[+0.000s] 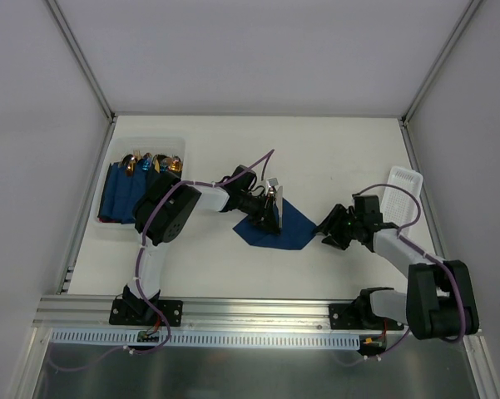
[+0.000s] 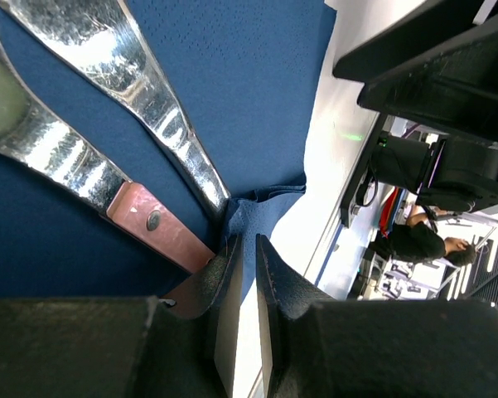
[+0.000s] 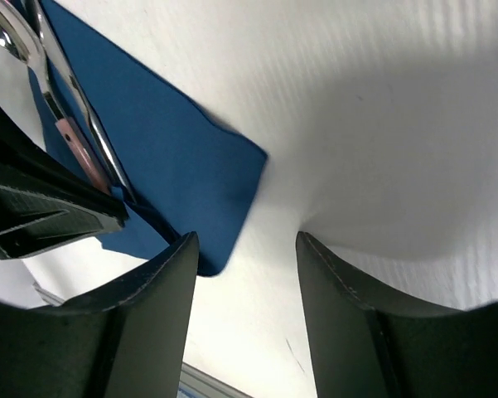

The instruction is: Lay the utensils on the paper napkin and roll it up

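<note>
The paper napkin (image 1: pixel 293 229) lies dark blue on the white table at the centre. The silver utensils (image 2: pixel 149 91) lie across it, one with a pinkish riveted handle part. My left gripper (image 1: pixel 266 216) sits over the napkin's left part. In the left wrist view its jaws (image 2: pixel 244 242) are closed to a thin slit on a raised, creased fold of the napkin (image 2: pixel 257 83) beside the utensils. My right gripper (image 1: pixel 326 231) is open and empty just right of the napkin's right corner. In the right wrist view (image 3: pixel 244 240) the napkin (image 3: pixel 166 141) and utensils (image 3: pixel 7 37) lie ahead.
A white tray (image 1: pixel 180 145) at the back left holds several dark blue bundles with copper-gold tips (image 1: pixel 141 170). A white slotted basket (image 1: pixel 403 195) stands at the right edge. White walls enclose the table.
</note>
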`<move>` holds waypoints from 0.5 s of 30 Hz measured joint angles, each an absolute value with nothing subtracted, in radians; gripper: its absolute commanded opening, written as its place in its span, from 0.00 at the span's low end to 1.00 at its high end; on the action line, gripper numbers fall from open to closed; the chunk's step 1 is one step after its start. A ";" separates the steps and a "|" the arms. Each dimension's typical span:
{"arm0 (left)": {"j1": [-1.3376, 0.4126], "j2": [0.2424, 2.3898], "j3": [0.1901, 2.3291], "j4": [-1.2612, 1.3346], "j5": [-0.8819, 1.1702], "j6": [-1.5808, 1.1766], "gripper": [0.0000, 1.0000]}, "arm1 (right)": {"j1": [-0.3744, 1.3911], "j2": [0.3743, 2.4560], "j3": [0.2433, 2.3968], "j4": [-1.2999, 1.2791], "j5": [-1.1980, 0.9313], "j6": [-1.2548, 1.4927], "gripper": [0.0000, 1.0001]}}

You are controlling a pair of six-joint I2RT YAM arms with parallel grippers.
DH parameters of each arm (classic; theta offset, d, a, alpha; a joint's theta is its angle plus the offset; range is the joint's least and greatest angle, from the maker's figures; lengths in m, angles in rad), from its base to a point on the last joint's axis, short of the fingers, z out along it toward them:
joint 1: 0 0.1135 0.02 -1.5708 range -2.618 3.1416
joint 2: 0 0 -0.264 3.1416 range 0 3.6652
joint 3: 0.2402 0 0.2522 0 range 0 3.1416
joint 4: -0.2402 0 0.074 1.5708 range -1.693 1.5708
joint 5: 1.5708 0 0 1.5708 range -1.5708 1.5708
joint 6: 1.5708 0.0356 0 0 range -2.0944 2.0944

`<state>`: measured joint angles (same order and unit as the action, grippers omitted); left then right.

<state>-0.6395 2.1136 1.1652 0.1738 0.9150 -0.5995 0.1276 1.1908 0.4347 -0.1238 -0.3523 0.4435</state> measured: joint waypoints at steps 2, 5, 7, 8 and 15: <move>-0.640 2.119 1.170 0.174 0.918 -0.600 0.13 | 0.128 1.242 0.461 -0.100 -0.363 0.441 0.55; -0.640 2.123 1.172 0.174 0.925 -0.600 0.13 | 0.128 1.312 0.489 -0.045 -0.392 0.444 0.55; -0.640 2.123 1.172 0.174 0.927 -0.600 0.13 | 0.129 1.358 0.502 0.006 -0.426 0.456 0.55; -0.640 2.123 1.173 0.174 0.927 -0.600 0.13 | 0.131 1.377 0.506 0.027 -0.439 0.462 0.55; -0.634 2.128 1.176 0.174 0.934 -0.600 0.13 | 0.158 1.508 0.524 0.221 -0.550 0.516 0.55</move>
<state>-0.6342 2.1281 1.1759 0.1738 0.9344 -0.5999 0.1581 1.5082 0.5240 0.2211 -0.5503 0.5163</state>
